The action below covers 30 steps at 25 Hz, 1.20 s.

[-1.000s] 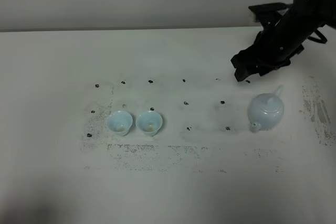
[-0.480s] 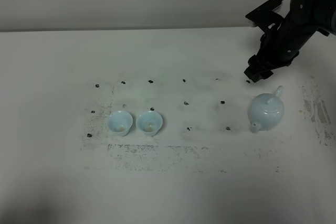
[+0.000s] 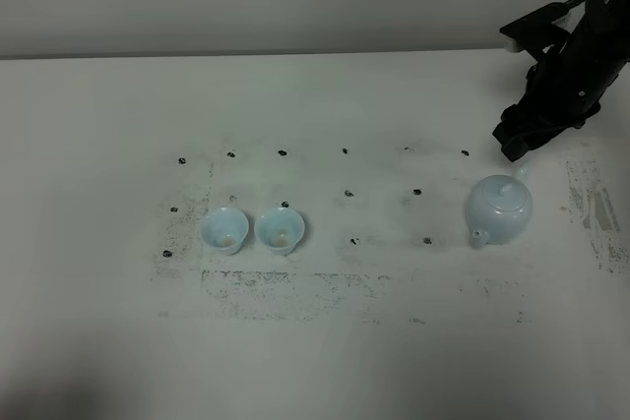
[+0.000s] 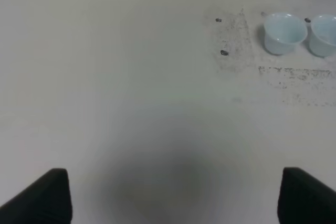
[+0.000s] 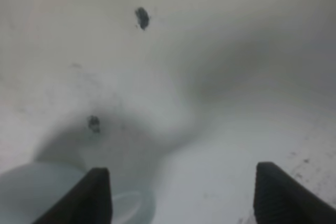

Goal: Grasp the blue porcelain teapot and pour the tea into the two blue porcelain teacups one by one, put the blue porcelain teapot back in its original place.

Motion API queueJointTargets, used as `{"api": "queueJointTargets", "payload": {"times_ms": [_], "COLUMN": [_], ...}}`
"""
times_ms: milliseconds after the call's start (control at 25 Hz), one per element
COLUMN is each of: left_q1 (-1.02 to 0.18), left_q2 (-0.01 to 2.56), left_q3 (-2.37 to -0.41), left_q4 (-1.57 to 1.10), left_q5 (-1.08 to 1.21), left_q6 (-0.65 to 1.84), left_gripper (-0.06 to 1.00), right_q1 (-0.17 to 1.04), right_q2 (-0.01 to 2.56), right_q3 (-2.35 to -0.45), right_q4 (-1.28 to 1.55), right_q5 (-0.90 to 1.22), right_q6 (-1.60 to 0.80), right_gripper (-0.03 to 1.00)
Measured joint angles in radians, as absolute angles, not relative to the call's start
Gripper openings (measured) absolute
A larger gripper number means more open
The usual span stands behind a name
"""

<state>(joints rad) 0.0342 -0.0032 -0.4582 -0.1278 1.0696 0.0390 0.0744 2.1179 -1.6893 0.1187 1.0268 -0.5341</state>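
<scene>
The left gripper shows only its two dark fingertips, spread wide over the white table. Well ahead of it, toward one fingertip's side, the two blue porcelain teacups stand upright side by side, one cut off by the frame edge. Small black marks dot the scuffed surface just beside them.

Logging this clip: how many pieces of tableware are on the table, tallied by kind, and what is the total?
blue porcelain teapot: 1
blue porcelain teacups: 2
Total: 3
</scene>
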Motion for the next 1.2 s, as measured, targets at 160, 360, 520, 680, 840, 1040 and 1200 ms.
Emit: {"api": "queueJointTargets", "payload": {"times_ms": [160, 360, 520, 680, 840, 1040, 1200], "left_q1": [0.034, 0.034, 0.034, 0.034, 0.034, 0.034, 0.034], "left_q2": [-0.003, -0.003, -0.003, -0.003, -0.003, -0.003, -0.003], "left_q3": [-0.458, -0.458, -0.458, -0.458, -0.458, -0.458, -0.458], "left_q4": [-0.128, -0.128, -0.128, -0.128, -0.128, -0.128, -0.128], "left_q5": [1.070, 1.070, 1.070, 1.070, 1.070, 1.070, 1.070], "left_q6": [0.039, 0.039, 0.039, 0.039, 0.039, 0.039, 0.039], "left_gripper": [0.76, 0.76, 0.76, 0.76, 0.76, 0.76, 0.76], "right_q1": [0.074, 0.074, 0.075, 0.075, 0.075, 0.075, 0.075], "right_q2": [1.994, 1.816, 1.738, 1.782, 1.910, 2.031, 2.061], "right_q3": [-1.689, -1.504, -1.289, -1.274, -1.394, -1.494, -1.502], "right_q4": [0.118, 0.116, 0.127, 0.135, 0.132, 0.086, 0.043], "right_q5": [1.124, 1.174, 0.869, 0.654, 0.653, 0.736, 0.759], "right_q6": [-0.495, -0.444, -0.441, -0.423, -0.418, -0.418, -0.418], "right_gripper": [0.55, 0.55, 0.55, 0.55, 0.55, 0.55, 0.55]}}
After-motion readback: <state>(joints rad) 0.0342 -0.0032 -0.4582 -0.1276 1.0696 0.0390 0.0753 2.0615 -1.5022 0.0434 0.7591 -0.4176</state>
